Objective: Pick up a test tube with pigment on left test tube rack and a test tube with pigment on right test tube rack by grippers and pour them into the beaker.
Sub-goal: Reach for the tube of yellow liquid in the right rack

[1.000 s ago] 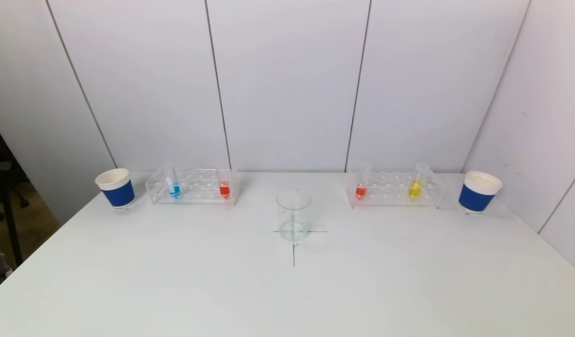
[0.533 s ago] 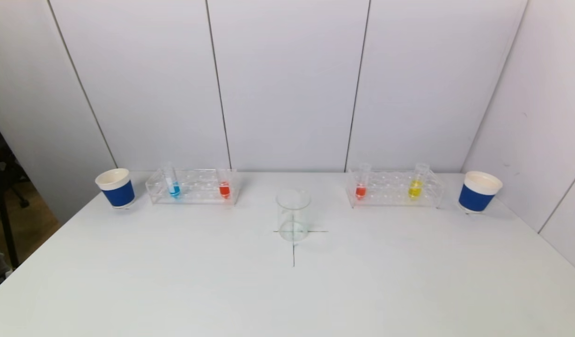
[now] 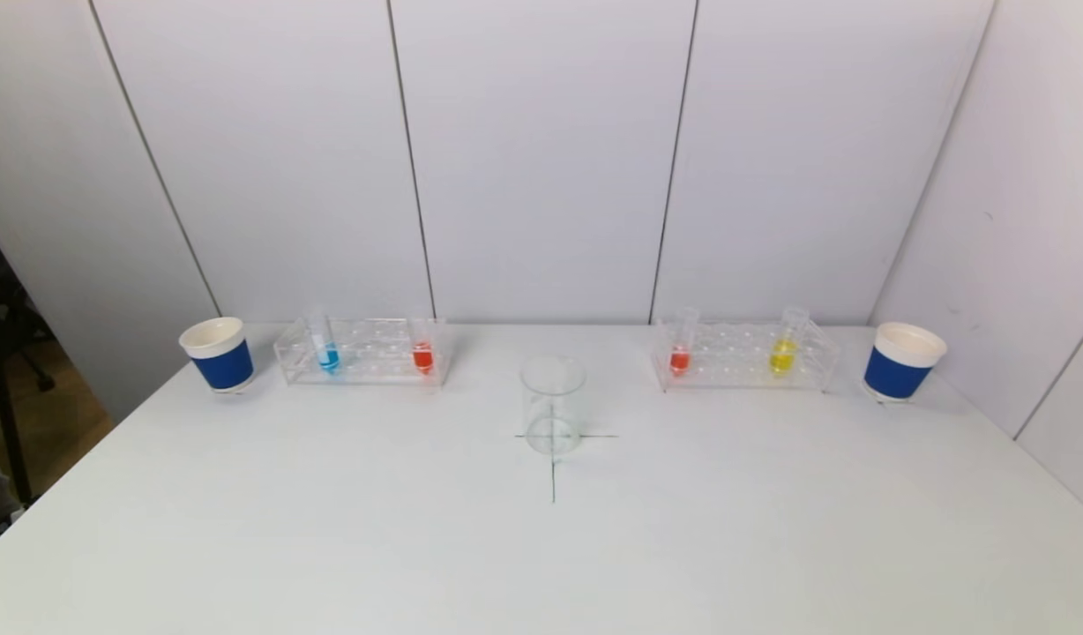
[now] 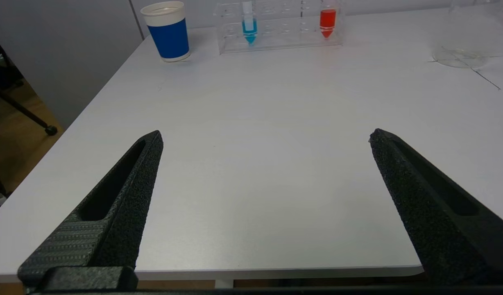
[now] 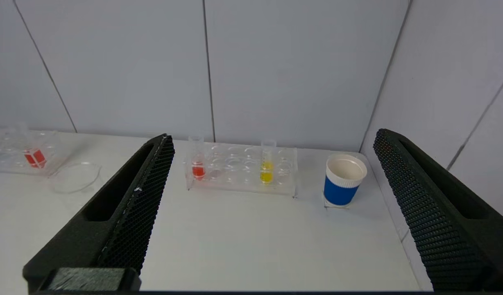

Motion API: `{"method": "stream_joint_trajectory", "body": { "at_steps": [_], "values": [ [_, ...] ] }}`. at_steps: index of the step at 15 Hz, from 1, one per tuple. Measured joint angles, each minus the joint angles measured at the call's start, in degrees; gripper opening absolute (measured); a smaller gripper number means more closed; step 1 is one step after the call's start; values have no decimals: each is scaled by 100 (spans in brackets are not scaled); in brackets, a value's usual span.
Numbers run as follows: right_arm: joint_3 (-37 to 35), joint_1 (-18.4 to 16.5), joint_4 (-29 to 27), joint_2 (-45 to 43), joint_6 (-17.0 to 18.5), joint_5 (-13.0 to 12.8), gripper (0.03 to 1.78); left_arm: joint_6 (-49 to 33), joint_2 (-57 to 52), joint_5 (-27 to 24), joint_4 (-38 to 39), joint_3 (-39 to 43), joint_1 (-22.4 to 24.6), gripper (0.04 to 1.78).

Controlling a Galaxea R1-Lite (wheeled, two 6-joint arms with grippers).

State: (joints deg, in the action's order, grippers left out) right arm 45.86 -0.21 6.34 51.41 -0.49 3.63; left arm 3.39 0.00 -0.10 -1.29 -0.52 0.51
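A clear glass beaker (image 3: 552,406) stands mid-table on a drawn cross. The left clear rack (image 3: 362,352) holds a blue-pigment tube (image 3: 324,340) and a red-pigment tube (image 3: 422,344). On the right rack (image 3: 743,356) stand a red-pigment tube (image 3: 681,343) and a yellow-pigment tube (image 3: 785,342). Neither arm shows in the head view. My left gripper (image 4: 266,137) hangs open and empty over the table's near edge, far from the left rack (image 4: 278,24). My right gripper (image 5: 273,137) is open and empty too, well short of the right rack (image 5: 241,169).
A blue paper cup with a white rim (image 3: 217,354) stands outside the left rack, and another cup (image 3: 903,362) outside the right rack. White wall panels close the back and right side. To the left the table edge drops to the floor.
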Motion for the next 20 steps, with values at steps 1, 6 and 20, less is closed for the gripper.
{"method": "stream_joint_trajectory", "body": {
  "at_steps": [1, 6, 20],
  "values": [
    [61, 11, 302, 379, 5, 0, 177, 0, 0, 0, -2, 0, 0, 176],
    [124, 87, 1240, 1708, 84, 2, 177, 2, 0, 0, -2, 0, 0, 176],
    [-402, 139, 3842, 4297, 205, -66, 177, 2, 0, 2, -2, 0, 0, 176]
  ]
}}
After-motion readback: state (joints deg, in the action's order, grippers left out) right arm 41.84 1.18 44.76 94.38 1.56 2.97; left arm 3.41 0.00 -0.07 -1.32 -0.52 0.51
